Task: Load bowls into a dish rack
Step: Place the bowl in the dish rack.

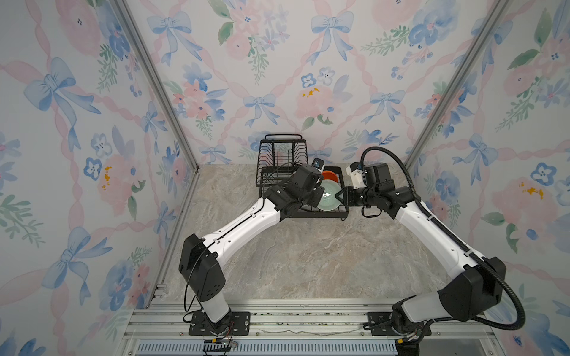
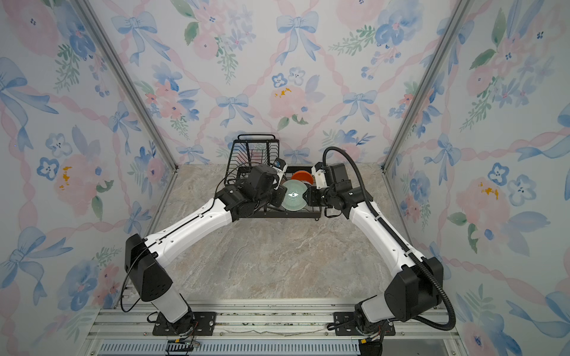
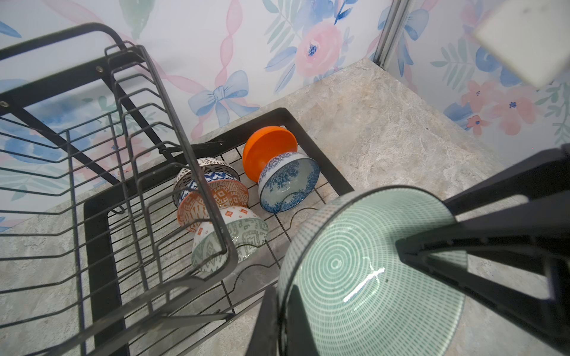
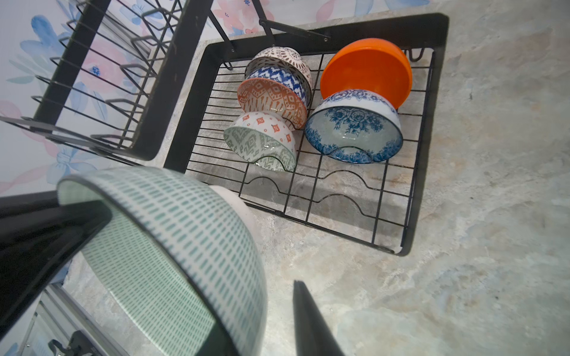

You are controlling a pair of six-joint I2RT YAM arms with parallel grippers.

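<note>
Left claw (image 3: 281, 314), arm (image 1: 243, 226) extended, pinches green bowl (image 3: 354, 277).

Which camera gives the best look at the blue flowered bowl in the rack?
The right wrist view: the blue bowl shows whole and large, with its floral inside facing the camera. The left wrist view shows it smaller and farther off; in both top views it is hidden.

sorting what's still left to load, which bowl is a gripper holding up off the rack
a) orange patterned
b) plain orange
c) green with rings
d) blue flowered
c: the left gripper pinches the green bowl by its rim, while the blue flowered bowl and the plain orange bowl lie in the rack.
</note>
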